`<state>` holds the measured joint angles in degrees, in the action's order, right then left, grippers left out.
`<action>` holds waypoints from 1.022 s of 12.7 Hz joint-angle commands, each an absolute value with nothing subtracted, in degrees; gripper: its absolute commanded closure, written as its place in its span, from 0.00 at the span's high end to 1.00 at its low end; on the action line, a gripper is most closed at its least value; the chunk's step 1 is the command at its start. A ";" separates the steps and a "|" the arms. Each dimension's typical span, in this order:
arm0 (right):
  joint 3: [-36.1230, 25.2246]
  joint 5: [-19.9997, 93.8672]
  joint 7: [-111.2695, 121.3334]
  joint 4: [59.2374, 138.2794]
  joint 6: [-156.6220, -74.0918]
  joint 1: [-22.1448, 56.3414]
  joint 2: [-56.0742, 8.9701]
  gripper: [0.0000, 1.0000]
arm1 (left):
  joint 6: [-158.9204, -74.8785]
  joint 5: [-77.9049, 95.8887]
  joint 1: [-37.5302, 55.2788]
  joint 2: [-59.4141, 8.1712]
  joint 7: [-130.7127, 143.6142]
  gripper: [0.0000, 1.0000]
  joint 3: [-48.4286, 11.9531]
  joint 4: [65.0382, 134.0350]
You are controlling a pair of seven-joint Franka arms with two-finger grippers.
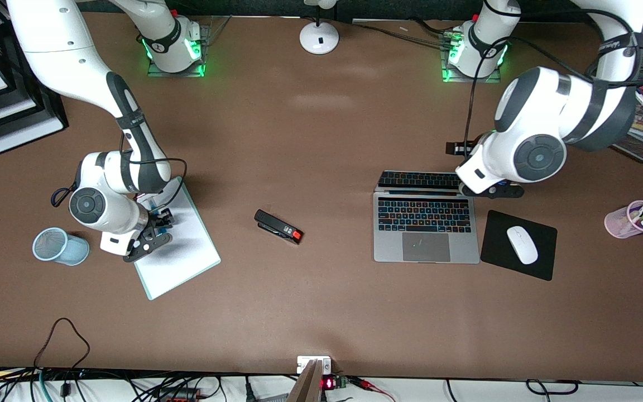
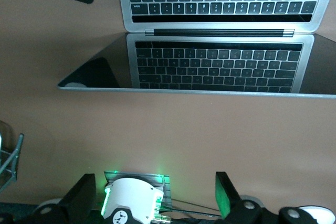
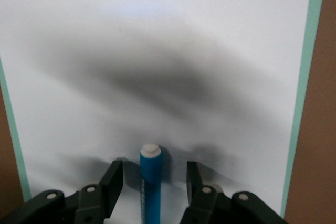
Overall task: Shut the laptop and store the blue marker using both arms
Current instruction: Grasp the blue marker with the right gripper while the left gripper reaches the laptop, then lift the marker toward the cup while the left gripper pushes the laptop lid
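Your table (image 1: 321, 139) has open room around the laptop (image 1: 426, 231), which is open near the left arm's end, its screen edge under the wide left tool (image 2: 157, 192). On the whiteboard (image 1: 179, 262), your right tool (image 3: 152, 182) straddles the blue marker (image 3: 150, 182), jaws partly apart. Next, I judge: pinch, then lift clear.

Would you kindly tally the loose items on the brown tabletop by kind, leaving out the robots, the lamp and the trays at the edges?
Laptop: 1
Mouse: 1
Mouse pad: 1
Stapler: 1
Whiteboard: 1
Blue marker: 1
Cups: 2, a blue mesh cup standing upright and a pink cup holding pens
Total: 8
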<state>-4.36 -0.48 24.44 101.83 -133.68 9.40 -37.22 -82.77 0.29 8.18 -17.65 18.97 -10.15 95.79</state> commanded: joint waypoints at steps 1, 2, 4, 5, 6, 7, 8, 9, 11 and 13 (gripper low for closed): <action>-4.39 0.17 24.52 102.66 -134.82 9.32 -36.91 0.46 | -83.93 0.97 9.66 -19.41 23.45 1.00 -10.20 95.80; -4.39 0.18 24.52 102.66 -134.82 9.23 -36.91 0.45 | -85.15 0.97 9.93 -20.38 25.82 1.00 -10.20 95.80; -4.39 0.18 24.35 102.57 -134.82 9.40 -36.83 0.37 | -87.53 0.97 10.54 -22.40 26.98 1.00 -10.20 95.36; -4.39 0.18 24.35 102.39 -134.82 9.32 -36.83 0.34 | -88.41 0.97 10.63 -23.28 26.90 1.00 -10.28 95.01; -4.39 0.18 24.35 102.48 -134.91 9.32 -36.91 0.30 | -89.81 0.97 10.72 -23.55 26.37 1.00 -10.28 94.92; -4.39 0.18 24.35 102.48 -134.91 9.32 -36.91 0.23 | -90.52 0.97 10.81 -23.64 26.11 1.00 -10.28 94.92; -4.39 0.26 24.35 102.48 -134.91 9.40 -36.91 0.20 | -90.61 0.88 10.98 -23.82 26.10 1.00 -10.28 94.75; -4.39 1.39 24.35 102.57 -134.91 9.58 -37.00 0.13 | -90.70 0.88 10.99 -23.99 26.02 1.00 -10.28 94.75; -4.39 1.85 24.35 102.57 -134.82 9.75 -37.00 0.07 | -91.75 0.88 11.86 -24.60 25.84 1.00 -10.28 94.75; -4.39 1.85 24.43 102.39 -134.82 9.67 -36.91 0.05 | -93.15 0.88 12.13 -25.13 25.93 1.00 -10.28 94.75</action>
<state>-4.42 0.88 24.40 101.88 -134.11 9.42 -37.22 -92.14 0.30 11.44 -24.01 25.87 -10.47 95.78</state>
